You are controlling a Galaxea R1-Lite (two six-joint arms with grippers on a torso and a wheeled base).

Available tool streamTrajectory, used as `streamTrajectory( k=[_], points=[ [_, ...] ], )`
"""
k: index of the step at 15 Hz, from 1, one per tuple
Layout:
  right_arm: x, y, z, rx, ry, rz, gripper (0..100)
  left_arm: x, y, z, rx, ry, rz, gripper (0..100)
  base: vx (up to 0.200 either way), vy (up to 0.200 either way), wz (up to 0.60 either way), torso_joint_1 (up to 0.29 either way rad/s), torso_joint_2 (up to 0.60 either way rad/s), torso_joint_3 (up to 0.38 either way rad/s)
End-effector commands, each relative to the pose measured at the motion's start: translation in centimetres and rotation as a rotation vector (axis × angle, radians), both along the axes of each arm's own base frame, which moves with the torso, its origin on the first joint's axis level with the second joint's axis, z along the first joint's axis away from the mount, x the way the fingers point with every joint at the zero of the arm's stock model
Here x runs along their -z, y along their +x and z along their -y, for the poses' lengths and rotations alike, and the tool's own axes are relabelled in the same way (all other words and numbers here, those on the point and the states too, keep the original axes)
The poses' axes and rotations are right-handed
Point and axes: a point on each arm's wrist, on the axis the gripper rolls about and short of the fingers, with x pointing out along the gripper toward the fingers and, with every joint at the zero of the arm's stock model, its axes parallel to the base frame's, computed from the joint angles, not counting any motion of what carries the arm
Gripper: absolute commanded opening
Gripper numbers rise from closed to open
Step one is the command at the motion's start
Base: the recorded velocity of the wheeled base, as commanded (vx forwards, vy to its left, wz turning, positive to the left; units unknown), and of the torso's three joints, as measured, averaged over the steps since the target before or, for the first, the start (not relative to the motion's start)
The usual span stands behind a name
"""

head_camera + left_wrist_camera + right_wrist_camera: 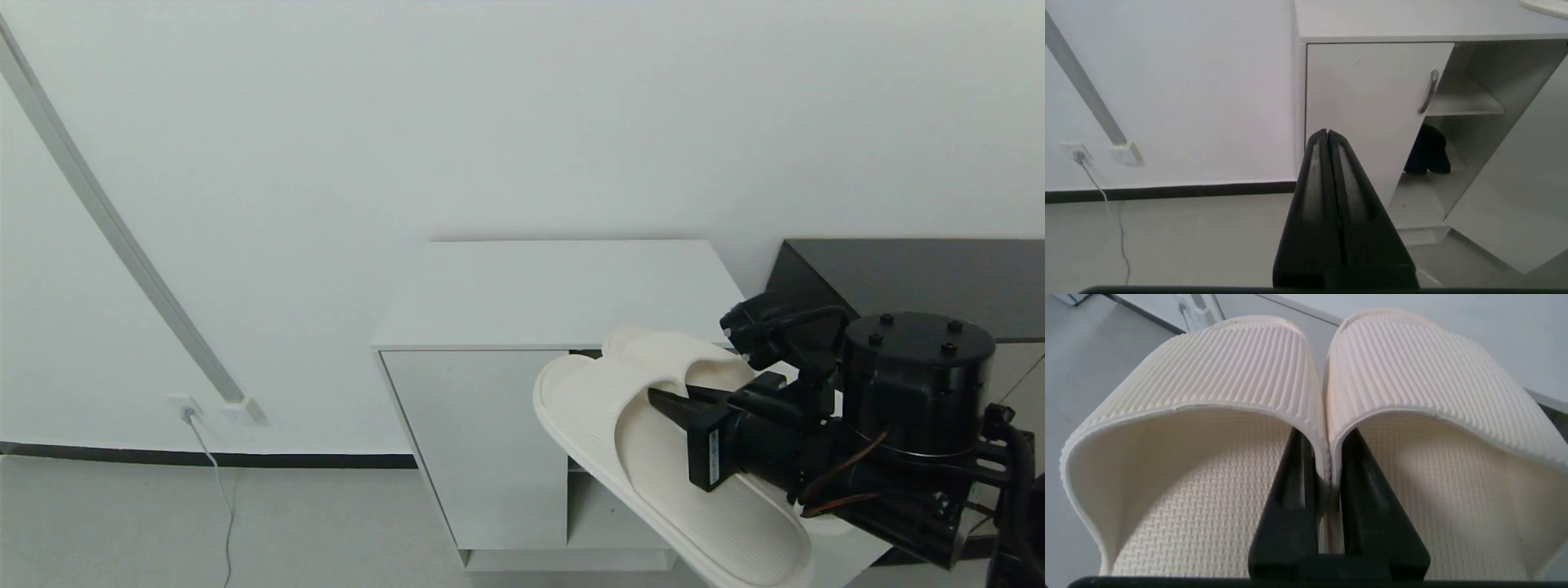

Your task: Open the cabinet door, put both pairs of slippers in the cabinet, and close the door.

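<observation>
A grey trunking strip [106, 220] is running slantwise down the white wall to a socket [186, 408], and a thin cable [220, 482] is trailing from it to the floor. A dark table [922, 278] is sitting just beside the right edge of the cabinet [555, 294]. The cabinet's left door [482, 441] is standing closed, its handle [1427, 90] on the inner edge, while the right door [1527, 188] is swinging wide open. Inside, a shelf [1462, 102] is showing, and something dark [1429, 151] is lying below it, too unclear to name.

The left gripper [1328, 139] is hanging before the closed door, fingers pressed together on nothing.

The right gripper [669, 398] is holding the pair of slippers [604, 425] in the air by the cabinet's front right corner, covering part of the opening. One finger is sitting inside each slipper, pinching the two straps together where they meet. The slippers are cream, ribbed across the straps, dimpled on the insoles, side by side, toes tilting up toward the cabinet's top edge.
</observation>
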Motion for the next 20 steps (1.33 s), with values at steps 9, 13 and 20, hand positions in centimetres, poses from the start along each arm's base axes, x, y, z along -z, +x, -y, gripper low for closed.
streamTrajectory(
  k=[9,13,20],
  points=[
    [0.59,-0.01,0.14,0.001,-0.027,-0.007,0,0.00,0.00,0.00,0.001,-0.002,0.000,0,0.000,-0.022,0.00,0.000,0.00,0.000],
    [0.54,-0.10,0.22,0.002,-0.025,-0.007,0,0.00,0.00,0.00,0.001,0.000,0.001,0,0.000,0.000,0.00,0.000,0.00,0.000],
    [0.80,-0.12,0.25,0.001,-0.025,-0.005,0,0.00,0.00,0.00,0.001,-0.005,0.000,0,0.000,0.000,0.00,-0.152,0.35,0.191]
  ],
)
